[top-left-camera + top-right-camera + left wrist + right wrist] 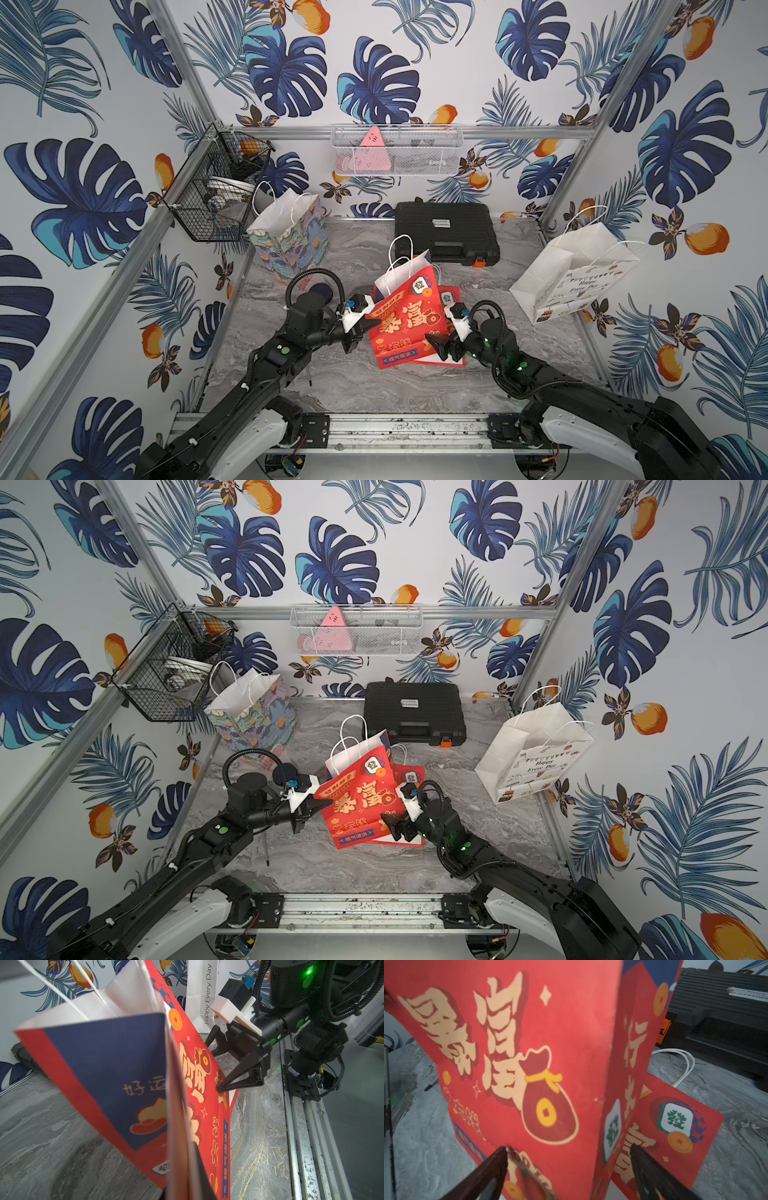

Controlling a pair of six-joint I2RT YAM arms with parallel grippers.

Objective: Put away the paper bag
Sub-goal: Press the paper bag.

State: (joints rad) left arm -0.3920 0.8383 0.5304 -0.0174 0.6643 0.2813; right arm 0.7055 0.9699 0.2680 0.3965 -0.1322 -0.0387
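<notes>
**Red bag still upright, not put away yet**

Left gripper (371, 323) is pinched tight on the side edge of the red printed paper bag with white cord handles (405, 328). The bag is standing tilted mid-table on the grey marble tabletop (353, 386). Right gripper (569, 1150) has its jaws spread wide, one tip against the bag's front, gripping nothing. A flat red bag (452, 296) lies just behind it. Looks like flattening and stowing are both still to do.

Four paper bags were there: one tilted red bag (405, 328), one flat red bag (685, 1136), one flowered bag (291, 245) and one white bag (573, 274). One black case (444, 232) and one pen (431, 1084) lay on the surface (374, 390). There were two wire baskets, one black basket (212, 199) and one white basket (415, 162), the white one holding one pink triangle (371, 151). There were two robot arms, a left arm (266, 365) and a right arm (540, 374).
</notes>
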